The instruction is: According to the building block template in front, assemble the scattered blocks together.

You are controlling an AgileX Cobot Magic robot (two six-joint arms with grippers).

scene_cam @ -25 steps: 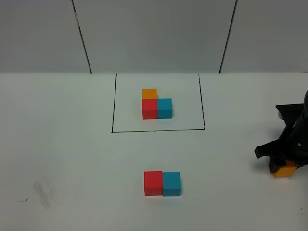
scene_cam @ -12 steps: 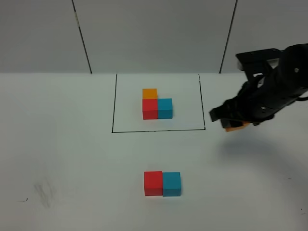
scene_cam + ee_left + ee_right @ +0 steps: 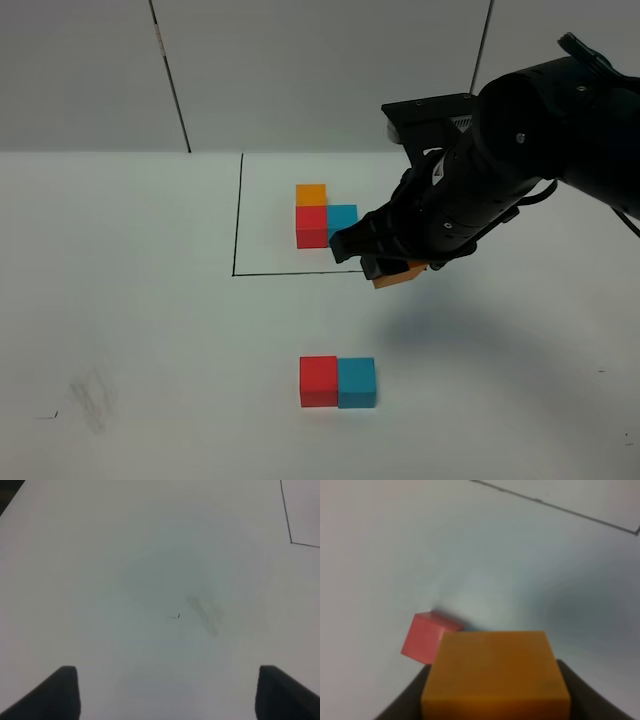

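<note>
The template (image 3: 325, 220), joined red, blue and orange cubes in an L, sits inside a thin black rectangle at the back of the table. A loose red cube (image 3: 318, 381) and sky-blue cube (image 3: 356, 383) sit side by side near the front. My right gripper (image 3: 398, 271) is shut on the loose orange cube (image 3: 400, 274) and holds it in the air, above and to the right of the red-blue pair. In the right wrist view the orange cube (image 3: 495, 675) fills the jaws, with the red cube (image 3: 425, 636) beyond it. My left gripper (image 3: 167, 692) is open over bare table.
The white table (image 3: 150, 330) has a grey smudge (image 3: 92, 398) at the front left, which also shows in the left wrist view (image 3: 205, 614). A grey panelled wall (image 3: 320, 70) stands behind the table.
My right gripper lifted the orange cube from the table's right edge and carried it left through the air, to a spot in front of the rectangle's right corner. The other cubes stayed still.
</note>
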